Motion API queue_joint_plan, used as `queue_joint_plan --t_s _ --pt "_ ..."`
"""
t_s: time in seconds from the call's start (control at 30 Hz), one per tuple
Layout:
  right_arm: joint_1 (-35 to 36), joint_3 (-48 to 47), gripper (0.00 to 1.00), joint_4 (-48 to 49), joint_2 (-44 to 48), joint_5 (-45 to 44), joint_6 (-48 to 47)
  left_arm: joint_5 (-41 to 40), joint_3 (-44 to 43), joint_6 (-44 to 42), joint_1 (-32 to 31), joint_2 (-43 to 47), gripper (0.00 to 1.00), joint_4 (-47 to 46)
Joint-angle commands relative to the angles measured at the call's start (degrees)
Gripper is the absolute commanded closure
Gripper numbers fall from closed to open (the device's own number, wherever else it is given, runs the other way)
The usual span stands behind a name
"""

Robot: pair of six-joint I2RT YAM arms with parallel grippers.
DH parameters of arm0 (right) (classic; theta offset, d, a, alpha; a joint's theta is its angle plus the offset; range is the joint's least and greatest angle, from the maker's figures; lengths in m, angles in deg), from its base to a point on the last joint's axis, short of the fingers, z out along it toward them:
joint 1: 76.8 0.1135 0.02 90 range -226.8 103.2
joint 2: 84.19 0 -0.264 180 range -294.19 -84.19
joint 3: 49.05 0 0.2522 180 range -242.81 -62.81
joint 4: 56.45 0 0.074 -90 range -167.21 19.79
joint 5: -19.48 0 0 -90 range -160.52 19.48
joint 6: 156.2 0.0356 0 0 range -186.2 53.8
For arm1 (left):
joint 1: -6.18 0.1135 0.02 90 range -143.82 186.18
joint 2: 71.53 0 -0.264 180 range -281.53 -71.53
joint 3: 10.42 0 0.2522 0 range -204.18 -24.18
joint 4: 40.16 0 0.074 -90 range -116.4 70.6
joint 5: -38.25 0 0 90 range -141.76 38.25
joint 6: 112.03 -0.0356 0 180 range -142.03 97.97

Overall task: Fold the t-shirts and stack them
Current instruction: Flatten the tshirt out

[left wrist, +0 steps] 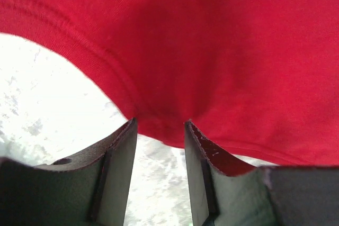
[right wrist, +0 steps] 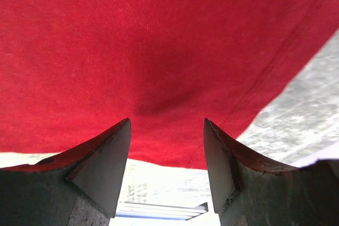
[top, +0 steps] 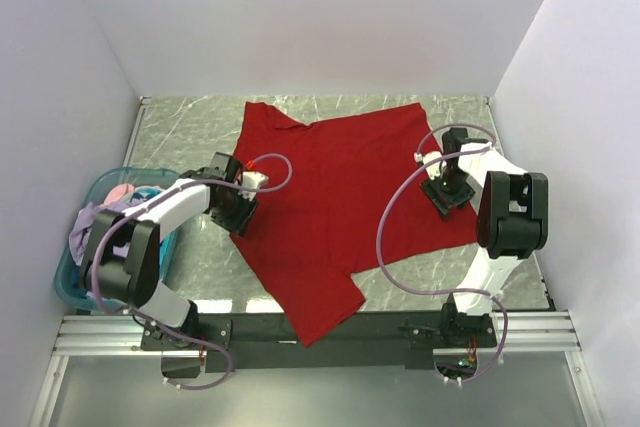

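A red t-shirt (top: 340,187) lies spread flat and slanted on the marble table (top: 190,127). My left gripper (top: 238,212) is low over the shirt's left edge. In the left wrist view it (left wrist: 159,126) is open, with the shirt's hem (left wrist: 212,51) right at the fingertips and bare table between the jaws. My right gripper (top: 443,195) is low over the shirt's right edge. In the right wrist view it (right wrist: 167,124) is open wide, with the red fabric (right wrist: 159,41) just past the tips. Neither gripper holds cloth.
A teal basket (top: 66,277) with several bundled clothes (top: 110,209) stands at the table's left edge, beside the left arm. White walls close in the table on three sides. A metal rail (top: 330,332) runs along the near edge, and the shirt's lower corner reaches it.
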Motion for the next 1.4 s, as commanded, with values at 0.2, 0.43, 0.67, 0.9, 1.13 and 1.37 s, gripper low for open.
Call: queue_joint_plan --t_s 0.2,0.43,0.67,0.9,1.13,1.37 --pt "0.5 8.84 0.37 3.43 3.1 -4.21 -1.79 -8.9 -1.38 -4.75 2.01 -5.28 0.54 1.5" --pt "1.11 16.49 0.37 2.22 9.87 -4.05 -3.19 -11.34 -2.52 -8.53 6.66 -5.72 0.55 1.5" --pt "2.17 18.52 0.37 -3.23 17.42 0.61 -3.46 -10.16 -9.8 -11.96 9.22 -6.16 0.54 2.81" --pt "2.17 12.91 0.37 -5.87 17.52 4.3 -1.62 9.63 -11.85 -18.28 2.12 9.8 0.44 8.62" --pt "2.34 9.9 0.39 -5.09 12.78 4.32 -0.03 5.96 -5.51 -14.96 -7.04 13.97 0.45 2.65" --pt "3.31 15.6 0.4 -0.17 9.7 -0.86 -0.56 -0.72 1.59 -16.0 -10.38 8.87 0.47 0.01"
